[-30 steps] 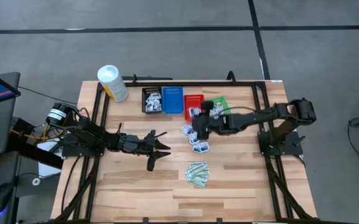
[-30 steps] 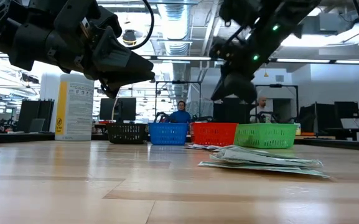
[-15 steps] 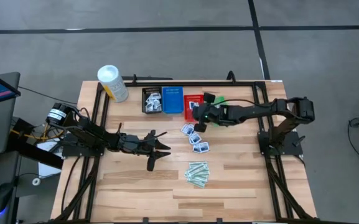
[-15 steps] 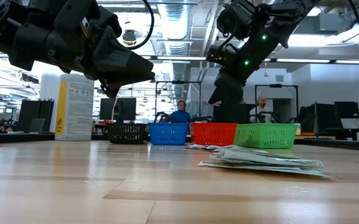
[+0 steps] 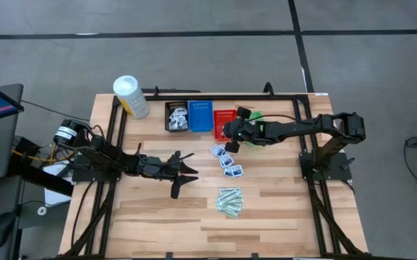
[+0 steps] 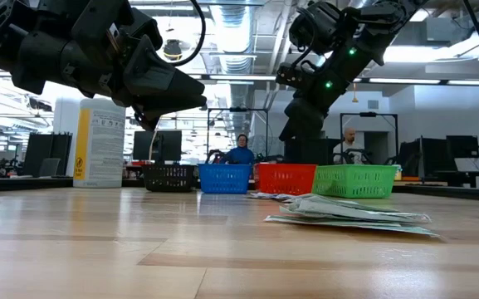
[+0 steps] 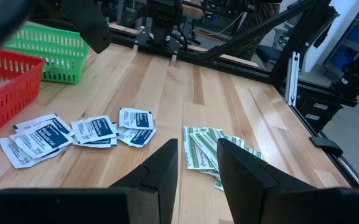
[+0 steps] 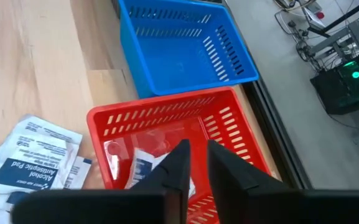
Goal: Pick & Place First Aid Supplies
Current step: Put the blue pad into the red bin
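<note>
Right gripper [image 8: 195,163] hovers over the red basket [image 8: 114,118], fingers slightly parted, holding nothing; left gripper [image 7: 195,163] open.

Red basket [image 8: 167,134]: near wall hidden behind right pincer [image 8: 195,163]; packet [image 8: 143,163] inside partly covered, print unreadable. Green basket [image 5: 255,118]: mostly hidden under arm, high view centre.

A white packet [image 8: 27,163] lying beside the red basket [image 8: 160,112] reads "Alcohol Antiseptic Pad"
</note>
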